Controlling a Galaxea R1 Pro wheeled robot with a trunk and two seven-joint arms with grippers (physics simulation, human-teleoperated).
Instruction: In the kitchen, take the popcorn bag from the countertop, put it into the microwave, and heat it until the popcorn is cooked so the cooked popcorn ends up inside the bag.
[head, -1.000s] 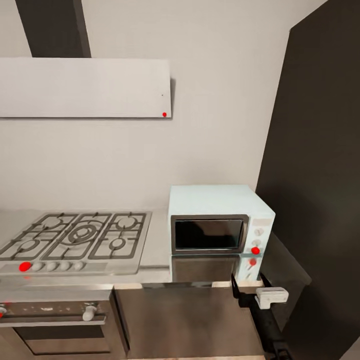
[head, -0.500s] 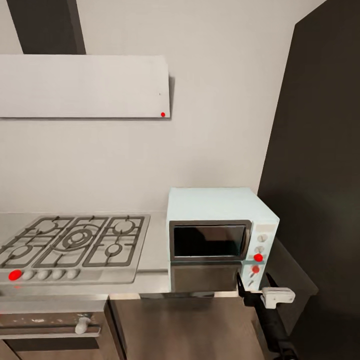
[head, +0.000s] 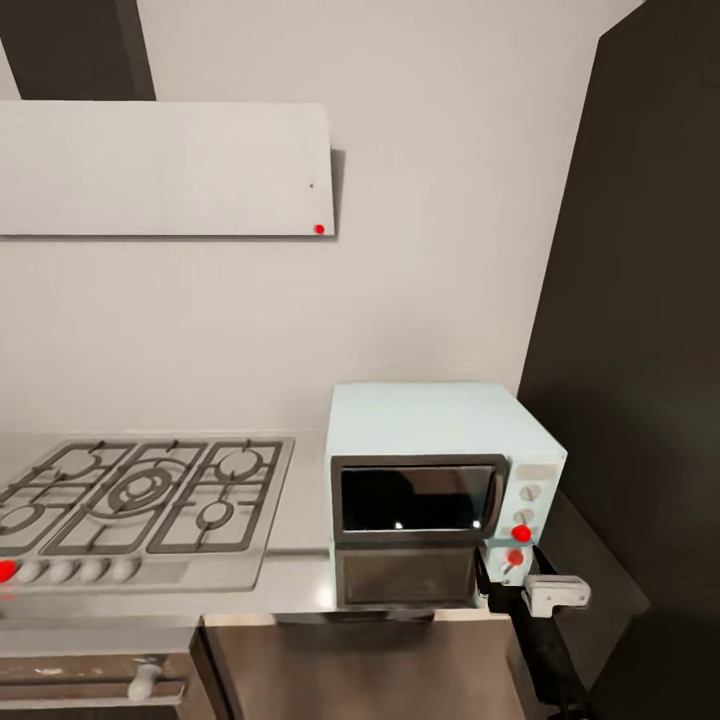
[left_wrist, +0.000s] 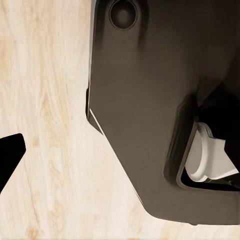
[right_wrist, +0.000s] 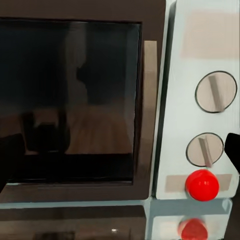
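Grey metallic counter (head: 300, 575) carries the mint-blue microwave (head: 440, 470), door closed, directly ahead of the right jaws (head: 500, 580) — their opening cannot be determined. Left jaws (left_wrist: 7, 157) overhang wood floor (left_wrist: 45, 100) — spread undetermined.

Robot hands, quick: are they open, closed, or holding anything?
Left gripper: cannot be told; the left wrist view shows one dark fingertip above the wood floor.
Right gripper: open, empty, facing the microwave.

Head view high, facing microwave (head: 440, 480); right wrist close on same; left wrist floorward.
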